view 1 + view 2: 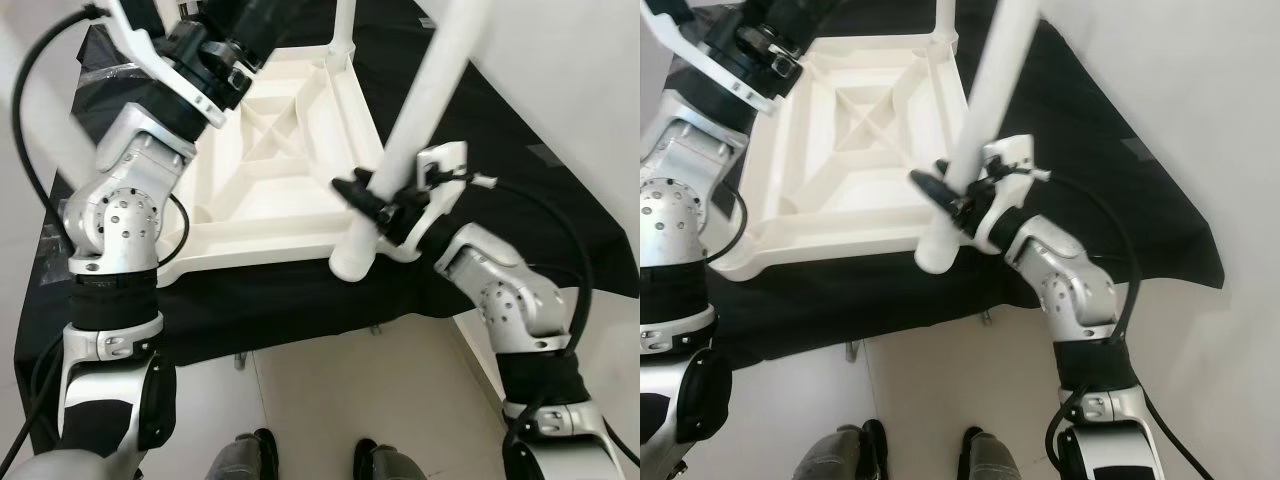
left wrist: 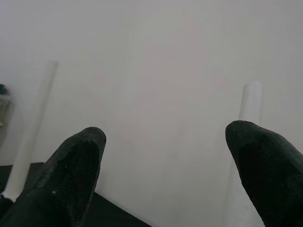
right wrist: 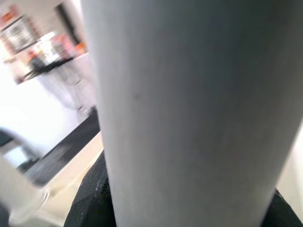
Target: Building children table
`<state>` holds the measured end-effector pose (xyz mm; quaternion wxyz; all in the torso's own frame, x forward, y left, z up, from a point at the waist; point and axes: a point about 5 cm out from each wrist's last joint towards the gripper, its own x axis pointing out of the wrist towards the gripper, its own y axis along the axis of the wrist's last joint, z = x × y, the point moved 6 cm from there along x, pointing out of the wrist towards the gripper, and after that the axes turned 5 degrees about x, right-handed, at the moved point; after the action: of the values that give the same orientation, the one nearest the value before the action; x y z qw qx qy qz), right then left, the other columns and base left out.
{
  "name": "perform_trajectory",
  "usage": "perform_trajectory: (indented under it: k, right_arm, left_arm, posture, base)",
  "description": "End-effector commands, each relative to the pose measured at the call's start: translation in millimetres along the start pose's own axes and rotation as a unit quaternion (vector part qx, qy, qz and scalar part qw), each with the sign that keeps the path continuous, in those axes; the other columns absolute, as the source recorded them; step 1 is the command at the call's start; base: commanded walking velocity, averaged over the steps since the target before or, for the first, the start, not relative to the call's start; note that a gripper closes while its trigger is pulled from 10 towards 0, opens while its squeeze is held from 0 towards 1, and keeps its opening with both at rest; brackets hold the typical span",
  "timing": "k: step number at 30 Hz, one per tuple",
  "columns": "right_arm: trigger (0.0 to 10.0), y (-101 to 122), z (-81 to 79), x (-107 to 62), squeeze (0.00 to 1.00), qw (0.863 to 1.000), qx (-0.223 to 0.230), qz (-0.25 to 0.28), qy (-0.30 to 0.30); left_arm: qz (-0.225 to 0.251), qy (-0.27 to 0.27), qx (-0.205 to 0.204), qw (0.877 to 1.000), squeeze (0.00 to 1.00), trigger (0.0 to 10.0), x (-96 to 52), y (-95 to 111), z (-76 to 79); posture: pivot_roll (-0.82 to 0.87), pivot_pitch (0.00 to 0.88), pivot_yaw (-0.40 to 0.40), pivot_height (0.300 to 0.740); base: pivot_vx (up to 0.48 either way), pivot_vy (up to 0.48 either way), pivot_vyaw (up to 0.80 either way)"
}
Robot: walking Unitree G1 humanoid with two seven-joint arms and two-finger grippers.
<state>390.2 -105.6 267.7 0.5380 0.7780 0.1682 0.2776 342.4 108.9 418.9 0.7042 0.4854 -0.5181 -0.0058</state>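
**Leg held at the near corner of the upturned tabletop**

You have the white plastic tabletop (image 1: 270, 160) lying underside up on the black cloth (image 1: 520, 190), its ribbed frame facing you, just ahead of both grippers. It looks stiff, light and smooth, so expect it to slide on the cloth if you push sideways.

Your right gripper (image 1: 385, 205) is pinching the white table leg (image 1: 415, 120) low on its shaft, fingers pressed against both sides. The leg's lower end sits just below the gripper at the tabletop's near right corner, and it leans away from upright. The tube is rigid but slick; hold it close to the socket end, as now, so it cannot swing.

Your left gripper (image 2: 165, 156) is raised past the far left corner, fingers (image 2: 71, 165) spread, holding nothing; two fitted legs (image 2: 33, 127) stand beyond it. Consider bracing the frame rim with it
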Motion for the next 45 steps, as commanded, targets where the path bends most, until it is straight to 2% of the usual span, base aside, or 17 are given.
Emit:
perform_trajectory:
  k: [1, 5, 8, 9, 10, 11, 12, 13, 14, 18, 19, 22, 25, 31, 37, 40, 45]
  right_arm:
    - [0.0, 18, 7.8, -1.1, 0.0, 0.999, -0.003, 0.044, -0.021]
    - [0.0, 23, 12.5, -2.1, 0.0, 0.998, 0.006, 0.057, -0.033]
    - [0.0, 25, 15.1, -3.0, 0.0, 0.997, 0.012, 0.063, -0.039]
    - [0.0, 25, 15.3, -3.0, 0.0, 0.997, 0.017, 0.067, -0.039]
    - [0.0, 25, 15.3, -3.0, 0.0, 0.997, 0.017, 0.067, -0.039]
    - [0.0, 25, 15.0, -2.8, 0.0, 0.997, 0.019, 0.07, -0.039]
    - [0.0, 27, 14.8, -2.3, 0.0, 0.996, 0.022, 0.075, -0.039]
    - [0.0, 27, 14.8, -2.3, 0.0, 0.996, 0.022, 0.075, -0.039]
    - [0.0, 28, 14.8, -2.0, 0.0, 0.996, 0.023, 0.078, -0.039]
    - [0.0, 30, 15.5, -1.9, 0.0, 0.995, 0.023, 0.086, -0.041]
    - [10.0, 31, 16.4, -2.1, 0.0, 0.995, 0.022, 0.089, -0.044]
    - [10.0, 34, 18.6, -2.7, 0.0, 0.994, 0.019, 0.096, -0.049]
    - [10.0, 34, 18.8, -2.8, 0.0, 0.994, 0.019, 0.097, -0.05]
    - [10.0, 49, 22.4, -5.0, 0.0, 0.989, 0.001, 0.132, -0.067]
    - [10.0, 44, 25.9, -4.5, 0.0, 0.987, -0.022, 0.129, -0.087]
    - [10.0, 41, 26.4, -5.0, 0.0, 0.987, -0.031, 0.127, -0.092]
    - [10.0, 40, 30.0, -8.8, 0.0, 0.986, -0.046, 0.123, -0.099]
  left_arm:
    - [0.01, -0.011, 0.005, 1.0, 1.0, 10.0, 1.7, 5, 6.8]
    - [-0.008, -0.021, -0.009, 1.0, 1.0, 10.0, 0.4, -9, 14.6]
    - [-0.029, -0.049, -0.025, 0.998, 1.0, 10.0, -1.8, -24, 30.1]
    - [-0.047, -0.082, -0.039, 0.995, 1.0, 10.0, -5.6, -34, 46.8]
    - [-0.047, -0.082, -0.039, 0.995, 1.0, 10.0, -5.6, -34, 46.8]
    - [-0.059, -0.106, -0.048, 0.991, 0.78, 10.0, -9.0, -38, 56.6]
    - [-0.07, -0.129, -0.056, 0.988, 0.22, 10.0, -13.6, -43, 66.0]
    - [-0.07, -0.129, -0.056, 0.988, 0.22, 10.0, -13.6, -43, 66.0]
    - [-0.082, -0.149, -0.06, 0.984, 0.0, 10.0, -18.7, -49, 74.0]
    - [-0.114, -0.191, -0.057, 0.973, 0.0, 10.0, -34.7, -64, 91.1]
    - [-0.128, -0.206, -0.05, 0.969, 0.0, 10.0, -42.6, -71, 96.7]
    - [-0.156, -0.213, -0.04, 0.964, 0.0, 10.0, -54.5, -82, 100.9]
    - [-0.158, -0.211, -0.039, 0.964, 0.0, 10.0, -55.1, -83, 100.5]
    - [-0.199, -0.157, -0.005, 0.967, 0.0, 10.0, -75.6, -109, 94.4]
    - [-0.234, -0.075, 0.002, 0.969, 0.0, 10.0, -94.1, -135, 84.2]
    - [-0.245, 0.005, -0.014, 0.969, 0.0, 10.0, -102.2, -145, 71.8]
    - [-0.251, 0.033, -0.002, 0.968, 0.0, 10.0, -108.2, -147, 68.5]
  posture:
    - [-0.02, 0.205, -0.034, 0.74]
    - [-0.02, 0.206, -0.031, 0.74]
    - [-0.02, 0.208, -0.03, 0.74]
    - [-0.02, 0.208, -0.03, 0.74]
    - [-0.02, 0.208, -0.03, 0.74]
    - [-0.02, 0.21, -0.029, 0.74]
    - [-0.02, 0.21, -0.029, 0.74]
    - [-0.02, 0.21, -0.029, 0.74]
    - [-0.02, 0.21, -0.029, 0.74]
    - [-0.02, 0.211, -0.029, 0.74]
    - [-0.02, 0.212, -0.029, 0.74]
    - [-0.02, 0.211, -0.031, 0.74]
    - [-0.02, 0.211, -0.031, 0.74]
    - [-0.03, 0.216, -0.031, 0.74]
    - [-0.02, 0.221, -0.031, 0.74]
    - [-0.02, 0.221, -0.03, 0.74]
    - [-0.02, 0.218, -0.031, 0.74]
  base:
    - [0.0, 0.0, 0.0]
    - [0.0, 0.0, 0.0]
    - [0.0, 0.0, 0.0]
    - [0.0, 0.0, 0.0]
    - [0.0, 0.0, 0.0]
    - [0.0, 0.0, 0.0]
    - [0.0, 0.0, 0.0]
    - [0.0, 0.0, 0.0]
    - [0.0, 0.0, 0.0]
    - [0.0, 0.0, 0.0]
    - [0.0, 0.0, 0.0]
    - [0.0, 0.0, 0.0]
    - [0.0, 0.0, 0.0]
    - [0.0, 0.0, 0.0]
    - [0.0, 0.0, 0.0]
    - [0.0, 0.0, 0.0]
    - [0.0, 0.0, 0.0]
